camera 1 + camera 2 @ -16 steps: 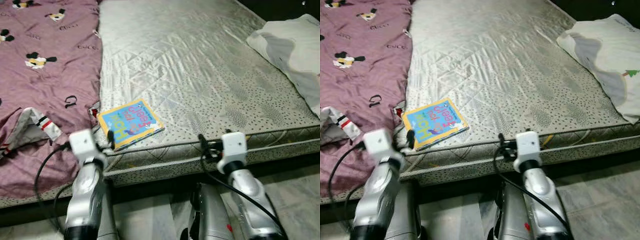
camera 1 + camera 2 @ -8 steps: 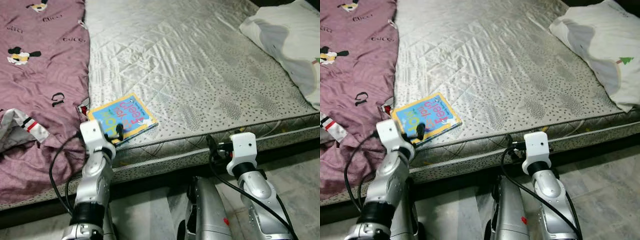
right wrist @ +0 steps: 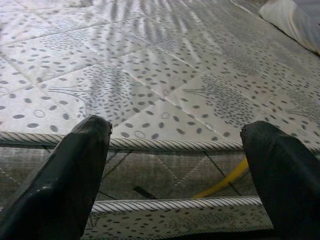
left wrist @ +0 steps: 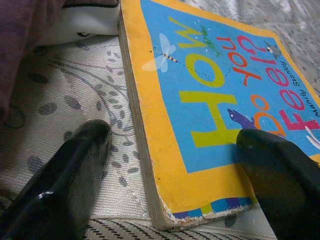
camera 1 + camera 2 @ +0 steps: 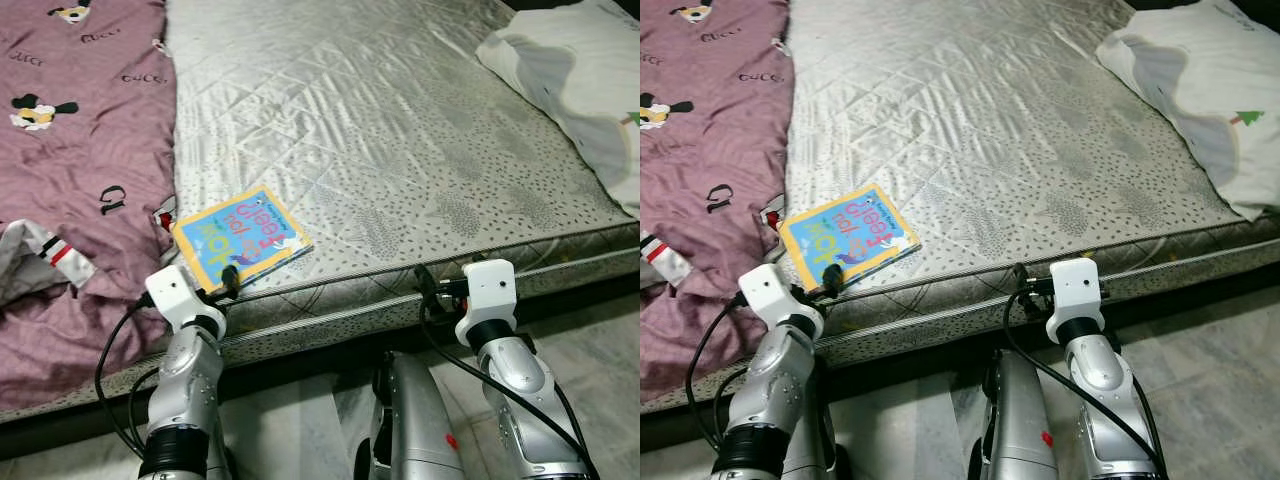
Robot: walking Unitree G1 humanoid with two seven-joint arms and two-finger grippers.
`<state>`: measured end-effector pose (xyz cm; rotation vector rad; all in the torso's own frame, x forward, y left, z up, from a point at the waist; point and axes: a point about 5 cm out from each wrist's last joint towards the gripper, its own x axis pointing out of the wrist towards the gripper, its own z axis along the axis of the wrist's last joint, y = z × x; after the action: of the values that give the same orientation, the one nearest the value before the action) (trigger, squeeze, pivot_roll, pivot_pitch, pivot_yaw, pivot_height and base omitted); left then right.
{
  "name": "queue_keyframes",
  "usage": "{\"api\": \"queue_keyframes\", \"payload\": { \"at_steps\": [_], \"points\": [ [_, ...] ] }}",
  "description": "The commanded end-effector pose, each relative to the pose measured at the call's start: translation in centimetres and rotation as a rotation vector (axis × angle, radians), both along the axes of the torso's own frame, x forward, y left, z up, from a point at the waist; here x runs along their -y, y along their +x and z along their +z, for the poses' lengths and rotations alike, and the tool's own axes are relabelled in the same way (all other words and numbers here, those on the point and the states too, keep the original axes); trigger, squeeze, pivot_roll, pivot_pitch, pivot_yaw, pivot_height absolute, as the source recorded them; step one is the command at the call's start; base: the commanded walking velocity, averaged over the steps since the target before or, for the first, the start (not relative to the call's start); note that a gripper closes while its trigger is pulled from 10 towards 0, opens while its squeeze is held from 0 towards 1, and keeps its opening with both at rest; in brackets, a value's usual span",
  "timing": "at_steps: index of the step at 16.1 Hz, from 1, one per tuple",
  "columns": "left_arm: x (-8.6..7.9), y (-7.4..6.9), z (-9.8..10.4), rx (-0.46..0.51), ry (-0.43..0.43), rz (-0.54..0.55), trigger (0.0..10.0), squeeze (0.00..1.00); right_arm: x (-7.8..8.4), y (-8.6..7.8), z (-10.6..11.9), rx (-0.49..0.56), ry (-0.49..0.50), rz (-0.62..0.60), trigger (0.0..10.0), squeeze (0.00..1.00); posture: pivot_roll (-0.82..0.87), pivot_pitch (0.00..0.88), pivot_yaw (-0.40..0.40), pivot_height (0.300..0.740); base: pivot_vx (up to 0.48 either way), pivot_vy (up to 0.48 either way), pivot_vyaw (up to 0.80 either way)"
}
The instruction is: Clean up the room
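Note:
A board book (image 5: pixel 240 237) with a yellow border and a blue cover lies flat on the grey mattress (image 5: pixel 400 130), close to its front edge. My left gripper (image 5: pixel 226 281) is open at the book's near corner. In the left wrist view one finger (image 4: pixel 80 160) rests on the mattress beside the book's (image 4: pixel 220 100) top page edge, and the other finger (image 4: pixel 272 165) is over the cover. My right gripper (image 5: pixel 425 287) is open and holds nothing. It faces the mattress edge (image 3: pixel 165 145) further right.
A purple blanket (image 5: pixel 80 120) covers the left of the bed, with a white striped garment (image 5: pixel 40 255) on it next to the book. A white pillow (image 5: pixel 580 80) lies at the far right. Tiled floor (image 5: pixel 590 330) runs below the bed's front edge.
The camera has shifted a little. My left gripper reached onto the book half a second ago and now sits slightly lower, straddling its near corner. The right arm has hardly moved.

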<state>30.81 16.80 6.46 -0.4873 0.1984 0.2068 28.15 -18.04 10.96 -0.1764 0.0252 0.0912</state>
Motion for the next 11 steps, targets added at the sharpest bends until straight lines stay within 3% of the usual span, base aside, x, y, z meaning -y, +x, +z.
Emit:
{"api": "queue_keyframes", "payload": {
  "at_steps": [1,5,6,7,11],
  "points": [
    [-0.5,-0.7,-2.0,-0.093,-0.037,0.008,10.0,0.0,0.7,-0.1,-0.1,-0.01,-0.004,-0.021,10.0,0.0,-0.08,0.182,-0.05,0.493,0.0,0.0,0.0],
    [0.4,0.6,-3.6,-0.176,-0.154,-0.152,9.8,0.0,0.7,-0.2,0.3,-0.001,-0.019,-0.024,10.0,0.0,-0.13,0.19,-0.054,0.493,0.0,0.0,0.0],
    [0.8,1.1,-3.4,-0.17,-0.193,-0.189,1.3,0.0,1.0,-0.3,0.5,0.005,-0.034,-0.026,10.0,0.0,-0.14,0.193,-0.057,0.493,0.0,0.0,0.0],
    [1.2,1.4,-3.2,-0.167,-0.215,-0.218,0.0,0.0,1.3,-0.4,0.6,0.006,-0.038,-0.033,10.0,0.0,-0.15,0.197,-0.058,0.493,0.0,0.0,0.0],
    [2.5,2.6,-2.4,-0.145,-0.303,-0.34,0.0,0.0,1.8,-0.4,0.9,0.011,-0.051,-0.049,10.0,0.0,-0.17,0.204,-0.058,0.493,0.0,0.0,0.0]
  ]
}}
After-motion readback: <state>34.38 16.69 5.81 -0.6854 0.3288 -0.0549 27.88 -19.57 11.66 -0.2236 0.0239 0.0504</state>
